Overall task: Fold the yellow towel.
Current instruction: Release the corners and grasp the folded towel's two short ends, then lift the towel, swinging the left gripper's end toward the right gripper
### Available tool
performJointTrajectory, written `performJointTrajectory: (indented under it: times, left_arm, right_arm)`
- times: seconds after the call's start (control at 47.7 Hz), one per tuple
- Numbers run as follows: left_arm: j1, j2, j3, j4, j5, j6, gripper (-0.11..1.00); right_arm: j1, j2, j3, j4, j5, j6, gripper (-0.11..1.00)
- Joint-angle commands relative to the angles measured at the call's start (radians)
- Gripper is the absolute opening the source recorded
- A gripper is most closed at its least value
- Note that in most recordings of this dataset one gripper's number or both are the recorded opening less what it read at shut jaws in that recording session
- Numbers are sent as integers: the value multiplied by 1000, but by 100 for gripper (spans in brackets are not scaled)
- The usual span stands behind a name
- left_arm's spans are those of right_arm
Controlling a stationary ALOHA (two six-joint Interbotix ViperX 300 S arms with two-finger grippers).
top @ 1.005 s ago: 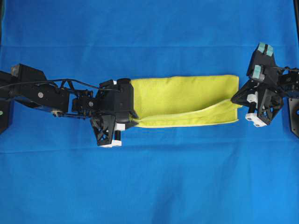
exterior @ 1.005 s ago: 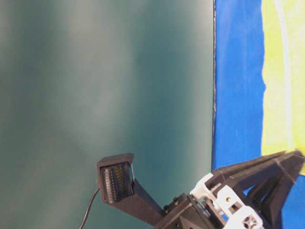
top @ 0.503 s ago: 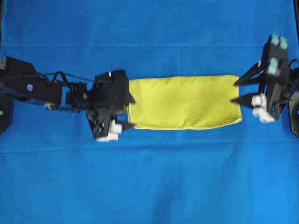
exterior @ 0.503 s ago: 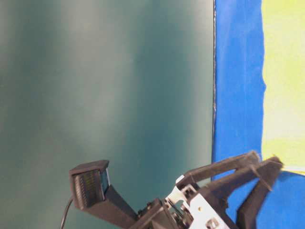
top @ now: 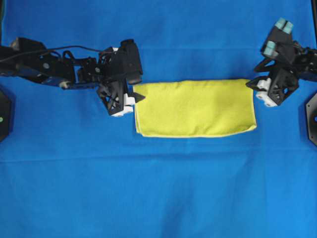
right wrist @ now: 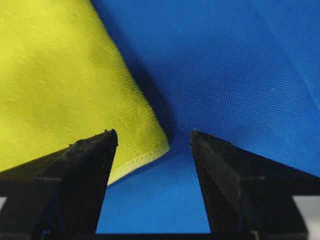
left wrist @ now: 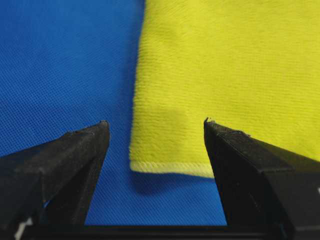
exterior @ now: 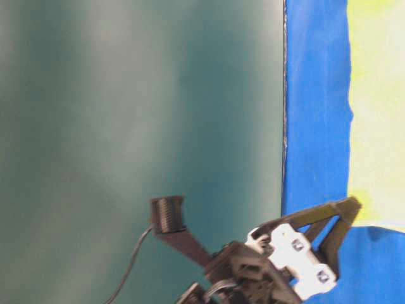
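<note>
The yellow towel (top: 195, 108) is laid flat on the table cloth (top: 158, 193), between the left gripper (top: 130, 98) at its left end and the right gripper (top: 256, 85) at its right far corner.

Blue cloth (top: 158, 193) lies open around the yellow towel (top: 195, 108), arms flanking its ends.

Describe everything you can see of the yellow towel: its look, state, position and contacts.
The yellow towel is a bright, fuzzy cloth with a thin pale stitched hem. It lies flat as a wide rectangle, apparently folded, on the blue cloth. The open left gripper and right gripper sit at its upper corners; neither holds it.
</note>
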Motion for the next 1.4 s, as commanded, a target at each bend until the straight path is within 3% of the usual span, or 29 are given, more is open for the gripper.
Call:
performJointTrajectory:
  times: [0.0,0.251,0.482,0.587,0.712,0.817,1.089,1.382]
  left_arm:
    - [12,18,-23,0,-29,-3,73]
    - [46,83,-25,0,-41,-3,72]
    - [48,80,-25,0,-28,-8,70]
    - [44,77,-29,0,5,-6,57]
    - [35,75,-51,0,72,0,25]
    - [35,74,-66,0,107,0,2]
    - [35,31,-98,2,186,2,2]
    - [31,-132,-132,2,316,-3,2]
  right_arm:
    - [-15,52,-28,-3,-31,0,62]
    - [-31,173,-35,-3,-95,-3,62]
    - [-28,179,-35,-3,-89,-8,56]
    - [-18,178,-35,-3,-74,-12,36]
    - [-18,175,-32,-3,-69,-12,2]
    - [-18,173,-34,-3,-71,-12,2]
    - [-18,152,-44,-3,-52,-5,2]
    - [-18,-58,-95,-3,87,-3,2]
